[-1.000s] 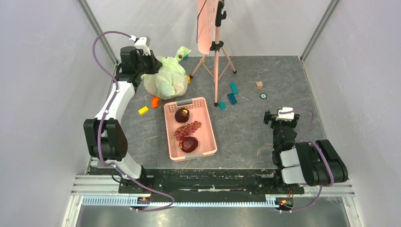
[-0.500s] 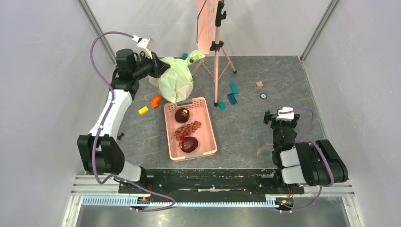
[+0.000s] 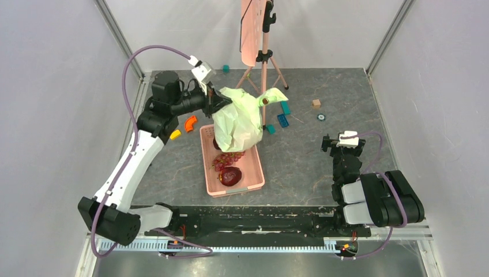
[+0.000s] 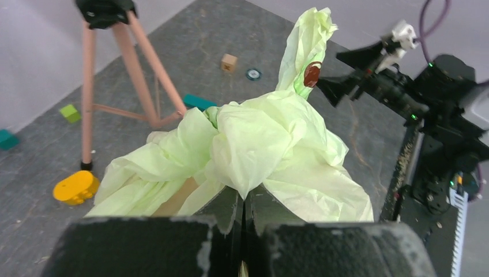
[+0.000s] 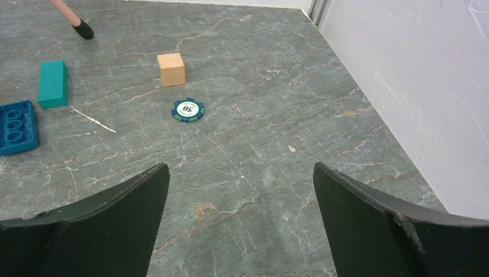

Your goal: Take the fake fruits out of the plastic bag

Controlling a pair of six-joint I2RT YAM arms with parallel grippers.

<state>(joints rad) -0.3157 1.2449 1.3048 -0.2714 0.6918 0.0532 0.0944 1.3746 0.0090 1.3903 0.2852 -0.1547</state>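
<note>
Left end effector (image 3: 221, 103), jaws clamped on a gathered fold of the plastic bag (image 3: 239, 118), holds it above the pink basket's (image 3: 260, 173) far end, mid-bench. Right end effector (image 5: 239, 196), near the bench's right edge, gapes wide, holding nothing.

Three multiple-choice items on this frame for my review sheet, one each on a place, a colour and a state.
1. The plastic bag hangs: A over the basket; B far left of it; C far right of it.
2. The basket is: A blue; B pink; C yellow.
3. The right gripper is: A shut on the bag; B open, empty; C shut, empty.
Key: 1 A, the top view shows the shut left gripper holding the bag above the basket. 2 B, its rim is pink. 3 B, its jaws stand wide apart with nothing between.
</note>
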